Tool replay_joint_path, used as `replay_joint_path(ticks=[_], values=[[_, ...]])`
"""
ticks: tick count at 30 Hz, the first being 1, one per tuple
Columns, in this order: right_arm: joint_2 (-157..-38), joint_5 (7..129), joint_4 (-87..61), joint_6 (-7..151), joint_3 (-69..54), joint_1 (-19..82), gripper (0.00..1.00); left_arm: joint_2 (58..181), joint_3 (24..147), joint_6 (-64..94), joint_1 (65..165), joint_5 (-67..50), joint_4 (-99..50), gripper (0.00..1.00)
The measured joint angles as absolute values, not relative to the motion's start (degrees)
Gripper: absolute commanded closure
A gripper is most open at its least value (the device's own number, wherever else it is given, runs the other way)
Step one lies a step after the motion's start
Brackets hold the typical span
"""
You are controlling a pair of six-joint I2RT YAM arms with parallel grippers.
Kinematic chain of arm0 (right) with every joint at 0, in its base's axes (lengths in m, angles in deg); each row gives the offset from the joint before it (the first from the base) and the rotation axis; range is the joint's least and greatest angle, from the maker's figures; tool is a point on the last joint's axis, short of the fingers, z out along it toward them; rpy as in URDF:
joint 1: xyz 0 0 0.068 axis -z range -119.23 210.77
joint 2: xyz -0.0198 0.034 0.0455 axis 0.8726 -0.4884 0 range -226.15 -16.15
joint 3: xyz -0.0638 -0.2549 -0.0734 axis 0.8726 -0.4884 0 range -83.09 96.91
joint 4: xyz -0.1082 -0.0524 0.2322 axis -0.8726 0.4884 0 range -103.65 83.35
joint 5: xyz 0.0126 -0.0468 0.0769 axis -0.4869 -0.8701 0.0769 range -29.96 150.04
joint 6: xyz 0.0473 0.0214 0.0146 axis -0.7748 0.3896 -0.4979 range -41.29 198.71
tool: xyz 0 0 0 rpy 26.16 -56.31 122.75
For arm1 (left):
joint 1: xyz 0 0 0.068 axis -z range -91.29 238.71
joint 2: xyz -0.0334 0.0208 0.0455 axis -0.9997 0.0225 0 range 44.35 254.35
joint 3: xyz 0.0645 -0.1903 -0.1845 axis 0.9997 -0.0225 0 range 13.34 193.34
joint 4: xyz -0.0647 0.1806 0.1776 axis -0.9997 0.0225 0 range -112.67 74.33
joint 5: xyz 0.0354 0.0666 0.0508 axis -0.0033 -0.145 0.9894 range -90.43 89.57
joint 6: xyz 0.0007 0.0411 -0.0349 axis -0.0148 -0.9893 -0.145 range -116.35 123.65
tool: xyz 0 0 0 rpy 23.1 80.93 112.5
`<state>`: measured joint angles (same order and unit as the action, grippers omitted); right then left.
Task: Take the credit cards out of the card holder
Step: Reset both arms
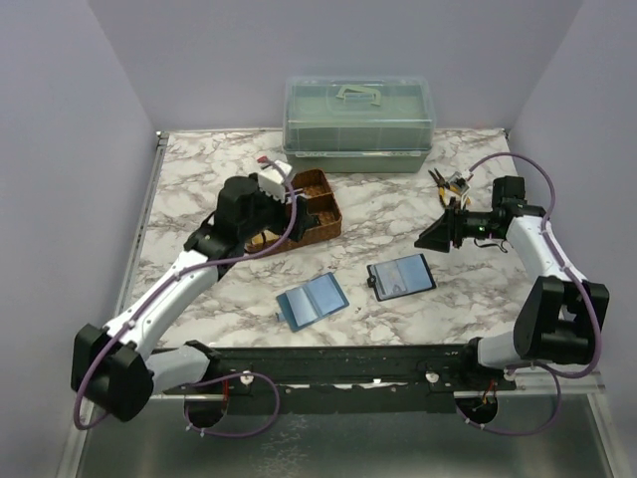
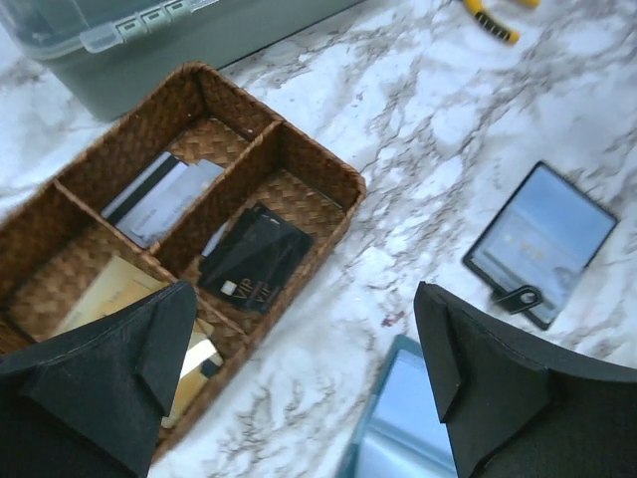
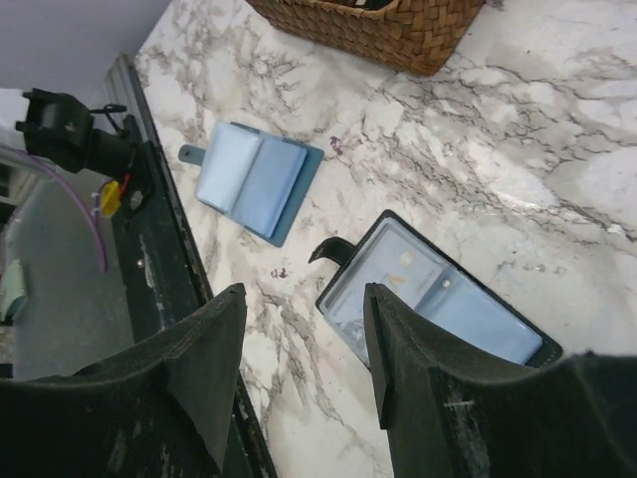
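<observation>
Card holder (image 1: 401,276) lies open on the marble table (image 1: 199,179), blue-grey inside facing up, in the near right part. From the top view, the right gripper (image 1: 434,239) hangs just behind and to the right of it, not touching it. The left gripper (image 1: 284,204) is over the wicker basket (image 1: 323,227), well apart from the holder. A light-blue folder (image 1: 312,301) lies open to the left of the holder, near it but not touching. A grey-green plastic box (image 1: 358,121) stands at the far edge, and pliers (image 1: 448,182) lie behind the right gripper.

In the left wrist view, the fingers (image 2: 109,388) are spread wide and hold nothing. The holder (image 2: 542,244) is far to the right, beyond the right finger, with bare marble between. The basket (image 2: 338,179) below the left finger has three compartments: white-grey cards, black cards (image 2: 254,261) and gold cards (image 2: 124,299), several in each. The folder (image 2: 403,418) shows between the fingertips.

In the right wrist view, the fingers (image 3: 189,368) are also spread apart and empty. The holder (image 3: 438,294) lies on the table under the right finger, which hides its near edge; its snap tab (image 3: 326,249) points to the gap between the fingers. The folder (image 3: 254,179) lies further away, and the basket (image 3: 378,30) is at the top
</observation>
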<state>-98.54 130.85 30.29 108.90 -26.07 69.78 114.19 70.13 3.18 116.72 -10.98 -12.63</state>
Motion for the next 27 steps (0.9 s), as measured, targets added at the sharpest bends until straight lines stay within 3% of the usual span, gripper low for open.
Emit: replay_joint_path(ticks=[5,8,19,27], values=[[-94.26,125.84,26.82,106.92,-26.77,70.33,0.39,104.38,59.62,15.92,113.18,-11.90,-20.28,0.01],[-90.21,121.32,24.15,104.97,-27.58,71.01,0.30,101.63,58.40,20.73,109.35,-13.01,-21.92,0.01],[-81.14,109.10,16.26,97.87,-25.44,73.94,0.01,99.77,53.72,36.55,76.37,-27.98,-24.93,0.01],[-81.14,102.48,11.87,87.16,-19.56,74.40,0.01,99.44,56.26,37.84,73.55,-31.26,-18.88,0.01]])
